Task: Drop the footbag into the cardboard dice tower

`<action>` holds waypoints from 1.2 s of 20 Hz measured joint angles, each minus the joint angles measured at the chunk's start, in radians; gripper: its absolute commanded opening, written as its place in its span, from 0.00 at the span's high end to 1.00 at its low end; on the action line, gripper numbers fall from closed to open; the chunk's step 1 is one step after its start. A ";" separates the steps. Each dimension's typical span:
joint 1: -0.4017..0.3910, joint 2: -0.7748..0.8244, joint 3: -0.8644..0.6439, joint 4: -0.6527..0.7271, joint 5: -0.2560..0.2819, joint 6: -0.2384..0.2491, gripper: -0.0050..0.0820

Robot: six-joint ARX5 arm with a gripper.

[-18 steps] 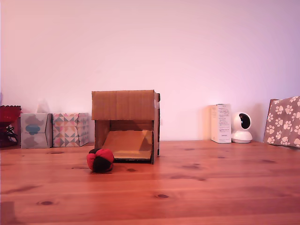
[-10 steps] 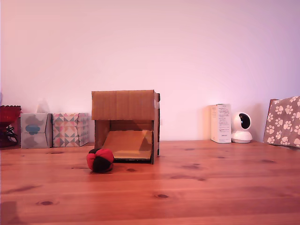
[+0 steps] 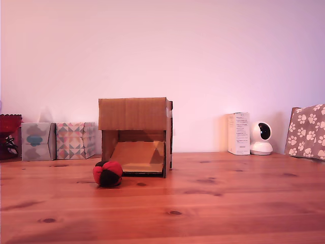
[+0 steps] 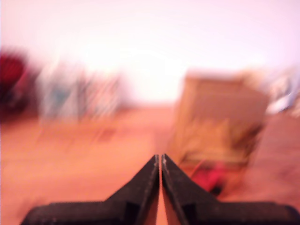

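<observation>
The red and black footbag [image 3: 107, 174] rests on the wooden table just in front of the cardboard dice tower's [image 3: 135, 113] lower left corner in the exterior view. The brown tower stands upright with its front opening showing a sloped ramp inside. No arm appears in the exterior view. The wrist view is heavily blurred: my gripper [image 4: 161, 159] has its two black fingers pressed together with nothing between them. Beyond it the tower [image 4: 220, 112] and a red smear that is the footbag [image 4: 208, 179] show, well clear of the fingertips.
Two patterned tissue boxes [image 3: 57, 141] and a red object [image 3: 9, 127] stand at the exterior view's left. A white carton [image 3: 239, 133], a small white camera [image 3: 262, 138] and a paw-print bag [image 3: 306, 132] line the wall at its right. The wooden table [image 3: 203, 203] stretches forward.
The exterior picture has shifted by a few pixels; the footbag and tower have not moved on the table. No arm has entered that view.
</observation>
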 measured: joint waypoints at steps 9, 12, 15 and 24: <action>-0.204 0.405 0.050 0.109 0.054 0.025 0.97; -0.285 0.578 0.050 0.196 0.049 0.059 0.97; -0.352 0.775 0.049 0.325 0.032 0.066 0.97; -0.394 1.143 0.046 0.756 0.023 0.066 0.19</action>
